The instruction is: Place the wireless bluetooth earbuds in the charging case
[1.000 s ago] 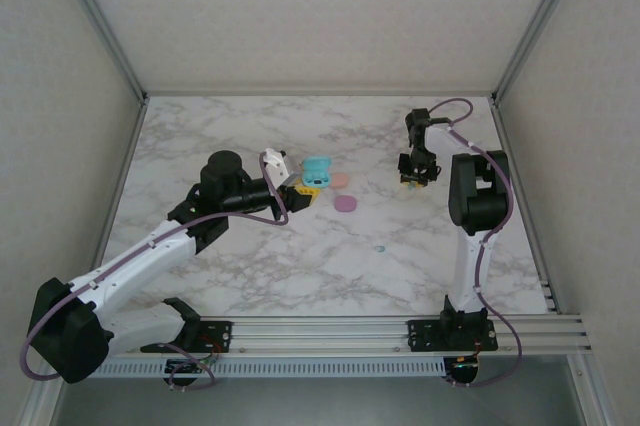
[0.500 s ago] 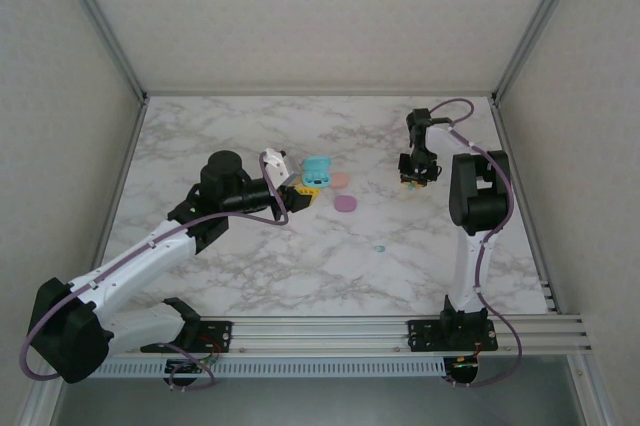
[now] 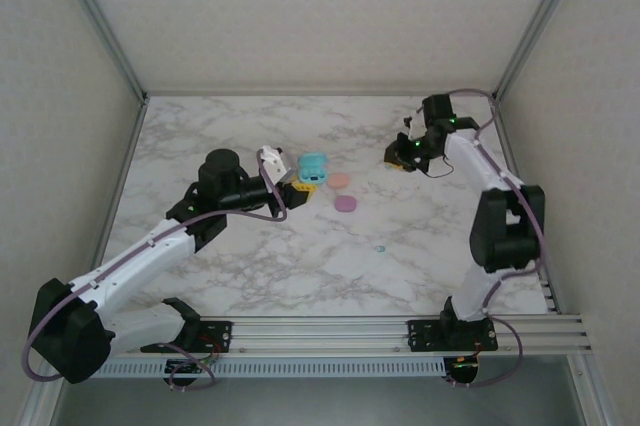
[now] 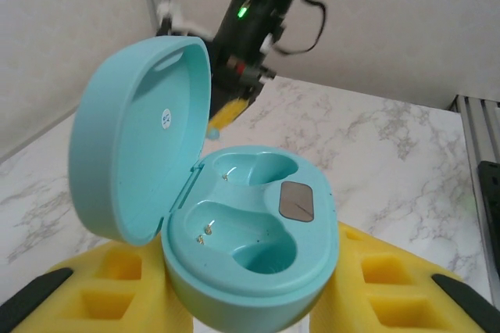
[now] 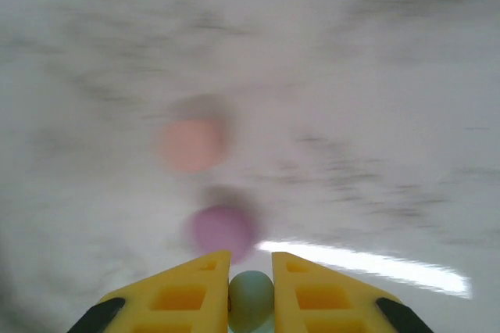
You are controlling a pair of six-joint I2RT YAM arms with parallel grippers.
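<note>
Earbud on table point(image 3: 379, 247): teal, lying loose at 5 o'clock of the purple case point(image 3: 347, 203).
Right gripper point(image 3: 400, 153): arm swung outward since a second ago.
Charging case point(image 4: 250, 259): open, both wells empty, left fingers point(image 4: 117, 290) clamped round it.
Held earbud point(image 5: 251, 300): pinched between right fingers point(image 5: 183, 298); tiny, light, slick, so squeeze its sides gently.

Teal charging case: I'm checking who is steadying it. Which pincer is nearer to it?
Left. The left pincer grips the open teal case at its base. The right pincer is well off to the case's right, pinching a teal earbud.
</note>
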